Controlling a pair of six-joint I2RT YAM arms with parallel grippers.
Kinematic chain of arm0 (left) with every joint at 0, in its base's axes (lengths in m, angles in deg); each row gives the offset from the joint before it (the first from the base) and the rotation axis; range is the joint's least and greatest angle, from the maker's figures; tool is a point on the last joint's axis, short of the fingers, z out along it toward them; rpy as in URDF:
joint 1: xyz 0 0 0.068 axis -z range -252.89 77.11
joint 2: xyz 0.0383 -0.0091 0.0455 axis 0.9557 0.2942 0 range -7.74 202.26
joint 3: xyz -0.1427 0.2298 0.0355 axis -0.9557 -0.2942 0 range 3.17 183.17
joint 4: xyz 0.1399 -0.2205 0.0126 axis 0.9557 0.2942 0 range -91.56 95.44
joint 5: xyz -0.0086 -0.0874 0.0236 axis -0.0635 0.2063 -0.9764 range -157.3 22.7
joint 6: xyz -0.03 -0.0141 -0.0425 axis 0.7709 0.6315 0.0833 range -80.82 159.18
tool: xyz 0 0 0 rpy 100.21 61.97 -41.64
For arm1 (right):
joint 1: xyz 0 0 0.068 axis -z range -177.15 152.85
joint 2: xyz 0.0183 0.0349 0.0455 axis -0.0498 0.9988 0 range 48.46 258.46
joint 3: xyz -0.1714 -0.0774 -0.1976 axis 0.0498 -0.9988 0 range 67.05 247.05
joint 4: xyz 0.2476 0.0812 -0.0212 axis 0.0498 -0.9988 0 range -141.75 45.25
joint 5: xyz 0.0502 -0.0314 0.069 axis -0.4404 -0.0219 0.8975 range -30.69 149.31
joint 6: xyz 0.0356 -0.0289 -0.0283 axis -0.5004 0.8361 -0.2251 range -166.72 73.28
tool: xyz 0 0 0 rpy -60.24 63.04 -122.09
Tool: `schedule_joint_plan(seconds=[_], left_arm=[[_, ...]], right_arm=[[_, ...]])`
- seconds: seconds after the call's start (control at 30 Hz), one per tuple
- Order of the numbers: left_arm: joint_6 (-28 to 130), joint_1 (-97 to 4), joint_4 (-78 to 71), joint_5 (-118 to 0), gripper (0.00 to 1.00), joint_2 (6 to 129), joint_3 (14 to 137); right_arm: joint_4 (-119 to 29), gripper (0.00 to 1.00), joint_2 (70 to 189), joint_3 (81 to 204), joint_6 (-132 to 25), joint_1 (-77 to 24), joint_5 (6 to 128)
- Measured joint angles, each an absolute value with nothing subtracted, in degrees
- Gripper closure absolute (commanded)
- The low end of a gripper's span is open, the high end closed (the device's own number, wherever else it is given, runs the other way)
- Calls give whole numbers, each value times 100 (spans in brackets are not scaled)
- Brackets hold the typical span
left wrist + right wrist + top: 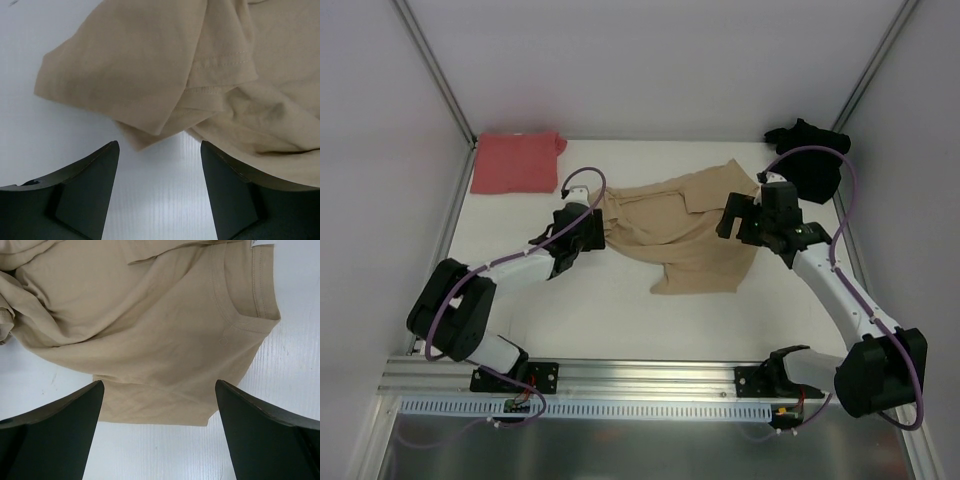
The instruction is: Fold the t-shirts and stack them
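- Working on the tan shirt (690, 235) right now: it's sprawled out rumpled in the middle, not folded yet.
- Looks like the salmon shirt (517, 162) is folded at the far left corner, and the black shirt (810, 160) is bunched up far right.
- Both the left gripper (160, 150) and right gripper (160, 390) are spread wide, holding nothing, one at each end of the tan one.
- Next, I'd guess: pinch an edge each and flatten it.

Tan t-shirt (150, 65): soft matt cloth, stitched hems; table (155, 205): white, faintly ribbed; my fingers (85, 195): matt black, probably plastic.
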State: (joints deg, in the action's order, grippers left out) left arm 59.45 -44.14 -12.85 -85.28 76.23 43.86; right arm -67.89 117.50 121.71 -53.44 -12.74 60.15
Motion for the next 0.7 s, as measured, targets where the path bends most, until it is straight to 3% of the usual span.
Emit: schedule_joint_plan(seconds=[0.7], left_arm=[[5777, -4455, -1287, -8605, 34, 8440, 5090]], right_arm=[[-6903, 1, 11896, 12107, -5209, -1272, 6004]])
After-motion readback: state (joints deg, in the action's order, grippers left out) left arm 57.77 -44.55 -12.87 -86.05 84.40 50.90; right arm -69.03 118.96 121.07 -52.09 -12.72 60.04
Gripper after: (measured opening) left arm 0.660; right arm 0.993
